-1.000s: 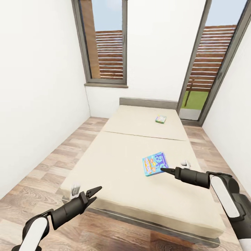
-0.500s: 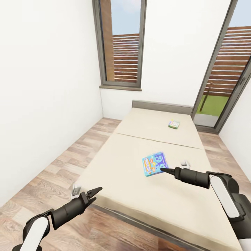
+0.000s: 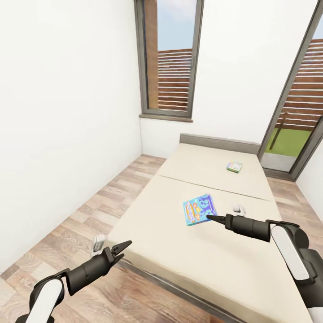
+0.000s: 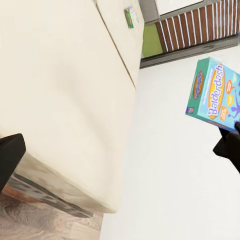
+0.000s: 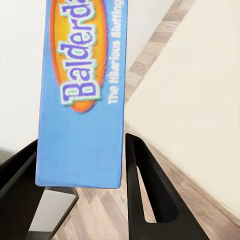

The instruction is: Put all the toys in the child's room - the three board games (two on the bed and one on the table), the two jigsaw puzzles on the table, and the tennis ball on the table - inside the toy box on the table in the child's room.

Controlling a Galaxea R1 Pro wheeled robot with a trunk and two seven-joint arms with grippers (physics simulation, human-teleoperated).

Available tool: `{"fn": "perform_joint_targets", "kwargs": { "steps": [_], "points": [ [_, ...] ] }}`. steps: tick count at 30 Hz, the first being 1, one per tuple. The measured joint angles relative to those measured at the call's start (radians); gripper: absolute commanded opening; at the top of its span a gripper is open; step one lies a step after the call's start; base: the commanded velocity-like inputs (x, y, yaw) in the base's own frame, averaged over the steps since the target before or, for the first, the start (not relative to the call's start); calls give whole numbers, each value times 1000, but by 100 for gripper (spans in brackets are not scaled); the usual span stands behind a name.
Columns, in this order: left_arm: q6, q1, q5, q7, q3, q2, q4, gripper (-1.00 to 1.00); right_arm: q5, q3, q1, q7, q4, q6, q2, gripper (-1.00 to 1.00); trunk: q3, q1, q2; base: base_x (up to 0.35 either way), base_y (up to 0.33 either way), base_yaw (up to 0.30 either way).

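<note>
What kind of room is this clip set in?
Most likely a bedroom: a large low bed fills the floor space, tall dark-framed windows break plain white walls, and a small game box lies near the headboard.

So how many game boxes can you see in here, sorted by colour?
Blue game boxes: 1, the Balderdash box held in the right gripper.
Green game boxes: 1, the small box lying on the bed near the headboard.
Total: 2
</note>
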Motion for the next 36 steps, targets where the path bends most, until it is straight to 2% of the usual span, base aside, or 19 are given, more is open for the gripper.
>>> {"fn": "perform_joint_targets", "kwargs": {
  "steps": [36],
  "points": [
    [-2,-2,-1,0,-2,0,10,100,0,-1,9,5,-44,0,-7,-100,161,-138,252,0,0,186]
  ]
}}
